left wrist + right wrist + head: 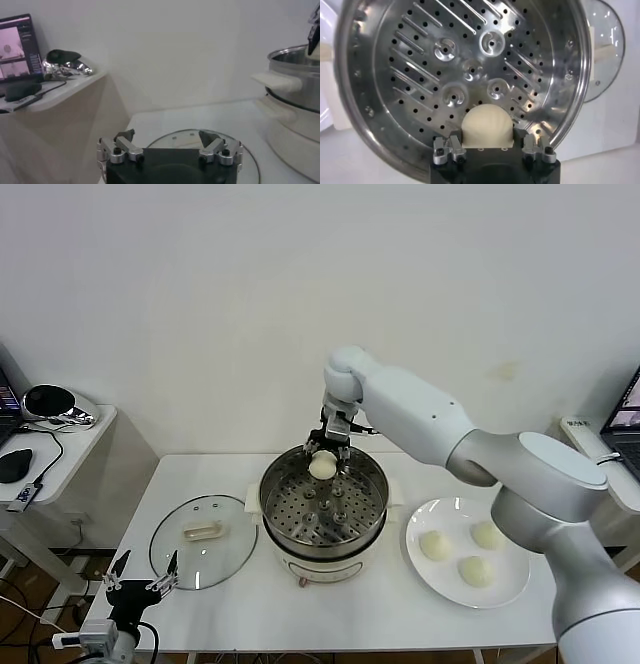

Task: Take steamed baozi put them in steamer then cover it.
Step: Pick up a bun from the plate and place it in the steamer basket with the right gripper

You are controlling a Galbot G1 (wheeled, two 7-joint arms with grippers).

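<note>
White tabletop (330, 609) is backed by a plain wall. At 12 o'clock over the shiny steel steamer (323, 506), a smooth round baozi (322, 466) is clamped in the right gripper (331, 446). Perforated tray holes are resolved by the head and right wrist views. The left gripper (140, 572), spread wide and empty, is seen at the glass lid's (203, 541) 8 o'clock. Three baozi (462, 552) lie on a plate (508, 592).

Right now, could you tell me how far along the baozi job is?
Nothing is in the steamer yet: its perforated tray is bare. The right gripper holds the first baozi over the far rim. Three baozi wait on the plate; the glass lid lies beside the steamer, near the open left gripper.
</note>
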